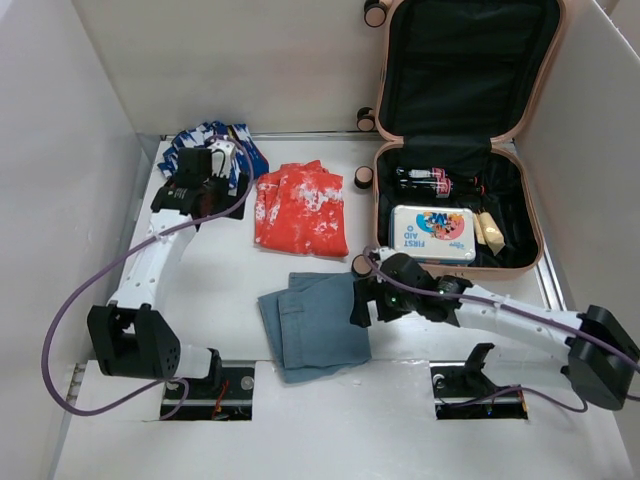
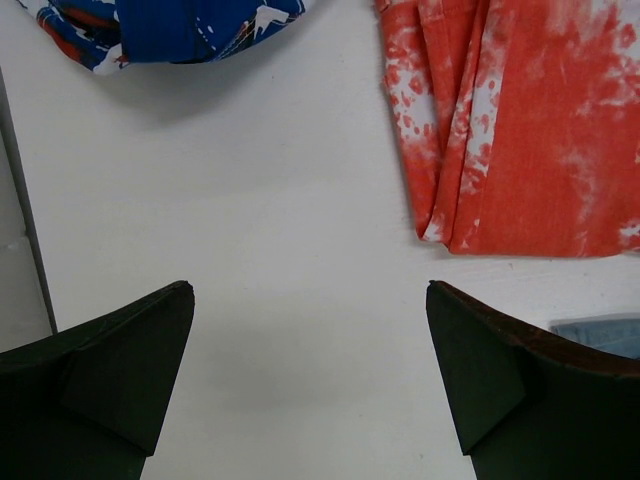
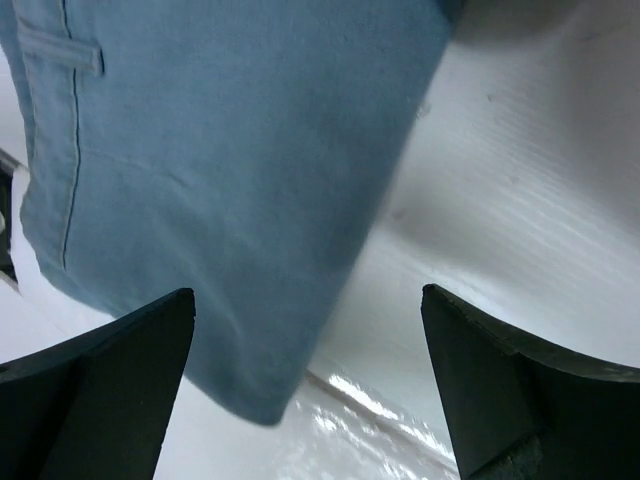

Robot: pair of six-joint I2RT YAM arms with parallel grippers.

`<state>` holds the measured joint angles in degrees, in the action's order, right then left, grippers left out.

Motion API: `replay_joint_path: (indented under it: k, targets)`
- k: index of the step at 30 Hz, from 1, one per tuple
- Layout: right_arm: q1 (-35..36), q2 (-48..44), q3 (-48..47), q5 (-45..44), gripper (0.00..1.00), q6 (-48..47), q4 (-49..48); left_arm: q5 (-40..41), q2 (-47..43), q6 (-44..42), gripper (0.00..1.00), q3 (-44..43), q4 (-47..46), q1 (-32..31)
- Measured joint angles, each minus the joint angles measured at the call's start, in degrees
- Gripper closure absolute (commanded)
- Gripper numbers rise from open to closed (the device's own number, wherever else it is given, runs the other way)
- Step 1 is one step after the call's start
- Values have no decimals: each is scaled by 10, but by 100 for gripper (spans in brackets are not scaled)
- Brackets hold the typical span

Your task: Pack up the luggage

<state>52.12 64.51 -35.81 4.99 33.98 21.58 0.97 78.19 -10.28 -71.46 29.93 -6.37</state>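
The peach-pink luggage (image 1: 532, 262) lies open at the back right, its lid up. Inside lie a white first aid tin (image 1: 432, 233), dark bottles (image 1: 425, 181) and a pale item (image 1: 489, 231). A folded light-blue garment (image 1: 310, 322) lies near the front middle; it also shows in the right wrist view (image 3: 220, 170). A folded orange-and-white garment (image 1: 300, 208) lies behind it, also in the left wrist view (image 2: 530, 120). A blue patterned garment (image 1: 215, 148) lies at the back left. My left gripper (image 1: 200, 178) is open over bare table beside the blue garment. My right gripper (image 1: 362, 300) is open at the light-blue garment's right edge.
White walls enclose the table on the left, back and right. A strip of bare table (image 1: 210, 290) lies between the left arm and the clothes. The suitcase wheels (image 1: 363, 178) stick out toward the orange garment.
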Motion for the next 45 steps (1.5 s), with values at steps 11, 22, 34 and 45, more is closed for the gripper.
replay_joint_path:
  k: [11,22,34,45]
  targets:
    - [-33,130,28,22,13,21,-186,-9,-64,0,0,26,-11,3]
    - [12,185,85,63,97,61,-354,-8,-71,-3,0,26,-18,4]
    - [51,240,-122,66,100,-54,-176,-3,-71,-9,0,26,-19,6]
    - [-111,276,-486,61,100,-305,97,12,-68,-13,0,26,-19,20]
